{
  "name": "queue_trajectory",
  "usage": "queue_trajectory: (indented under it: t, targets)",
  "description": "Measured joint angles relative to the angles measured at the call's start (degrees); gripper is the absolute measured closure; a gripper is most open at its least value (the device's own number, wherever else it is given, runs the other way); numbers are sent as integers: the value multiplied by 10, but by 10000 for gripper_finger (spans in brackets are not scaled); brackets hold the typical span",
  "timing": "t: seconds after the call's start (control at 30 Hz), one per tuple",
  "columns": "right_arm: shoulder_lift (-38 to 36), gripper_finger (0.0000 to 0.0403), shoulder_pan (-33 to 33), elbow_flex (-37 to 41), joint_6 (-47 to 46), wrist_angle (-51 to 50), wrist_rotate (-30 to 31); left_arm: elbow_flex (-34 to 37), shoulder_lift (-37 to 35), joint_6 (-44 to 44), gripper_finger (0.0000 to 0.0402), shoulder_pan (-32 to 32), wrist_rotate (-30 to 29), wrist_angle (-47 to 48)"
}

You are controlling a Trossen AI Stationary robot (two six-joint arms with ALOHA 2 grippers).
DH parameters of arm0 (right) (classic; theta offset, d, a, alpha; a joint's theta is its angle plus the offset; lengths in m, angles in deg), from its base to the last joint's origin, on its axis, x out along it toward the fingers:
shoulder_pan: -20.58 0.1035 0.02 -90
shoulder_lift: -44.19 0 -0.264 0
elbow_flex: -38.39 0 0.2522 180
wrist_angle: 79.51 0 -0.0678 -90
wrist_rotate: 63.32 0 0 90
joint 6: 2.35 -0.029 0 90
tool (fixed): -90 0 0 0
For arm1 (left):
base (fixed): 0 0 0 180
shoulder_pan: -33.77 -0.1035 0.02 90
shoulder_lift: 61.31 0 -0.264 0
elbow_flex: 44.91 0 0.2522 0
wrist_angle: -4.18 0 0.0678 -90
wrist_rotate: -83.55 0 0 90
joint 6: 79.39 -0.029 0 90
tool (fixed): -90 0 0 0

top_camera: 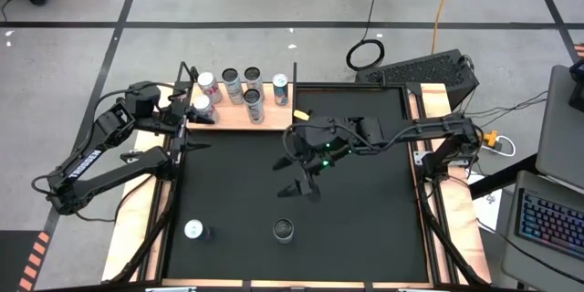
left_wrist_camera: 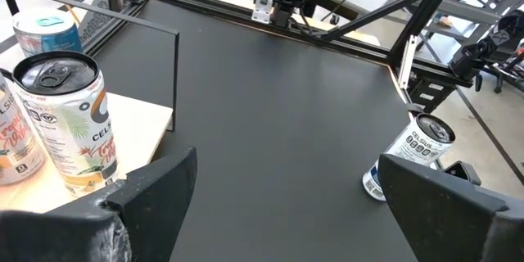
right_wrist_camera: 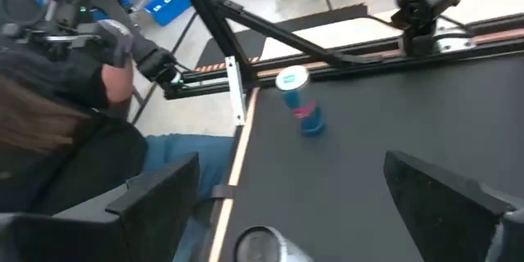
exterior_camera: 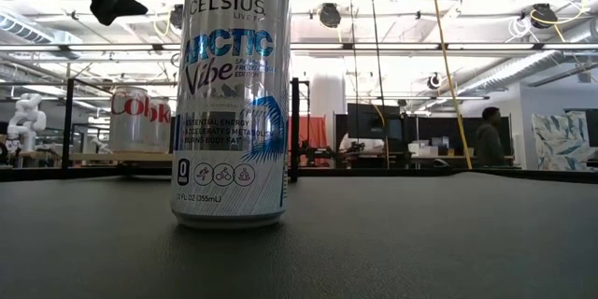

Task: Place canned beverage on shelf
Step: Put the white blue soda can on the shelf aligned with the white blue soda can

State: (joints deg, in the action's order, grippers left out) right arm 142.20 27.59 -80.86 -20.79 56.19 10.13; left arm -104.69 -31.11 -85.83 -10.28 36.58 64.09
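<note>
On the black mat (top_camera: 365, 228), the right gripper (top_camera: 299, 188) hovers with jaws wide and empty between the shelf (top_camera: 233, 119), which carries 6 cans, and the dark-topped can (top_camera: 284, 229), while the left gripper (top_camera: 185, 120), jaws wide, sits at the shelf's left end.
</note>
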Motion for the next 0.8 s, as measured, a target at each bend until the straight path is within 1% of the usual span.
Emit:
queue_trajectory:
  t: [0.13,0.2,0.33,0.53,0.8]
  targets:
    - [8,33,10,0,-7,19,2,0,0,0,20,0,0,1]
    - [20,32,10,-2,-37,39,-1,0,0,0,20,0,0,6]
    - [41,32,15,-1,-105,34,-2,0,0,0,20,0,0,9]
    - [65,32,36,-1,-109,-35,5,0,0,-3,20,0,0,9]
    - [69,32,65,-1,-95,-122,112,0,0,-4,20,0,0,9]
